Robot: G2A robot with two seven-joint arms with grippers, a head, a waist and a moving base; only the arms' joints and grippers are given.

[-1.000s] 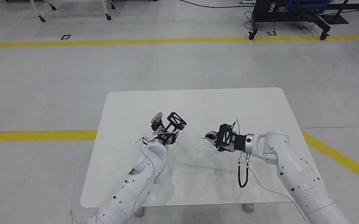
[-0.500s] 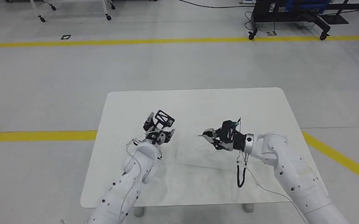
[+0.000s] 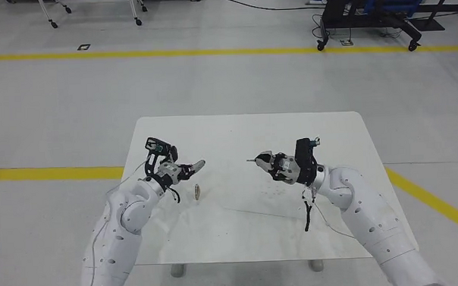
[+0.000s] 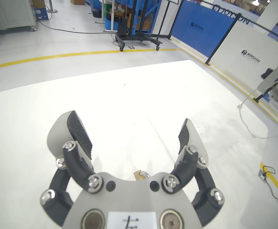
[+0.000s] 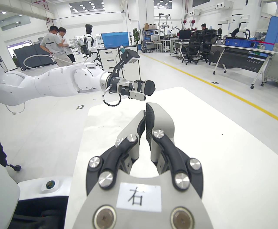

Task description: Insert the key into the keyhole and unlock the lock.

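Observation:
A small brass padlock (image 3: 196, 192) rests on the white table (image 3: 289, 126), just below and behind my left gripper (image 3: 192, 168). Its top edge peeks out under that gripper's base as the padlock (image 4: 140, 174). The left gripper (image 4: 130, 121) is open with nothing between its fingers, and it hovers over the table's left part. My right gripper (image 3: 258, 160) is held above the table's middle, pointing toward the left gripper (image 5: 152, 87). The right gripper (image 5: 146, 108) is shut, its pads pressed together. A thin tip, apparently the key (image 3: 249, 160), juts from its fingertips.
A dark cable (image 3: 311, 208) hangs from the right forearm onto the table. A thin white cord (image 4: 245, 121) lies near the table's right edge. Bare tabletop lies between the two grippers and toward the far edge.
My left arm has swung out to the left, away from the right gripper, and the padlock now rests on the table. The right gripper has shifted slightly farther and to the left.

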